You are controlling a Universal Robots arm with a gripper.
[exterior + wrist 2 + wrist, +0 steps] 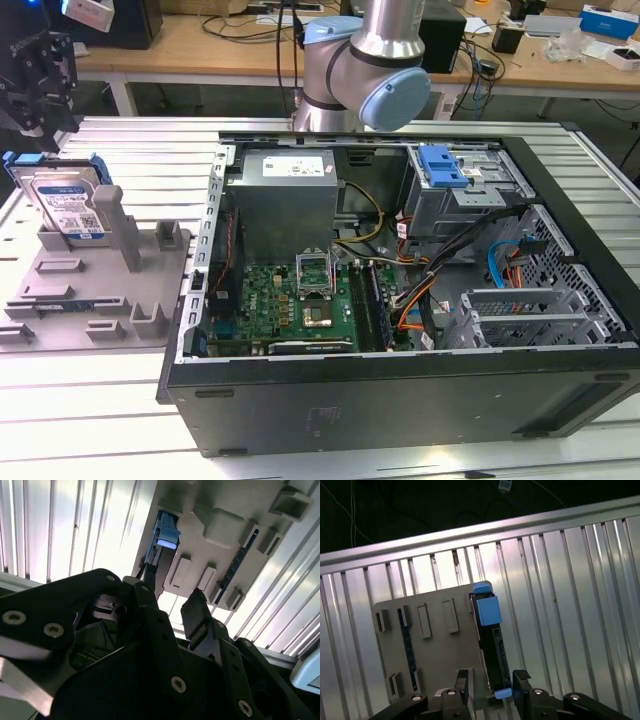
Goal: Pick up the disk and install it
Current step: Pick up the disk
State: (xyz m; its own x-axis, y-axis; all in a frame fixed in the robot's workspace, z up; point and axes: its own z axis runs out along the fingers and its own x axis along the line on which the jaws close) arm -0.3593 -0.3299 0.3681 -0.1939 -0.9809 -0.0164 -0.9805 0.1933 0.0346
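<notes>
The disk [65,205] stands on edge in a slot at the far end of the grey holder plate [100,290], on the exterior view's left; its white-and-blue label faces the camera and a blue bracket frames it. My gripper [35,100] hangs above it, apart from it. In the first wrist view the disk [490,640] shows edge-on with its blue bracket, and my gripper [492,680] is open, its two fingertips [465,680] on either side of the disk's line. The second wrist view shows the disk's blue end [165,535] beyond the open gripper [170,597].
An open computer case [400,300] lies on the ribbed metal table [120,390] beside the holder, with a motherboard, a power supply, cables and a drive bay carrying a blue latch [442,165]. The arm's joint [365,70] stands behind the case. The holder has several upright posts [120,225].
</notes>
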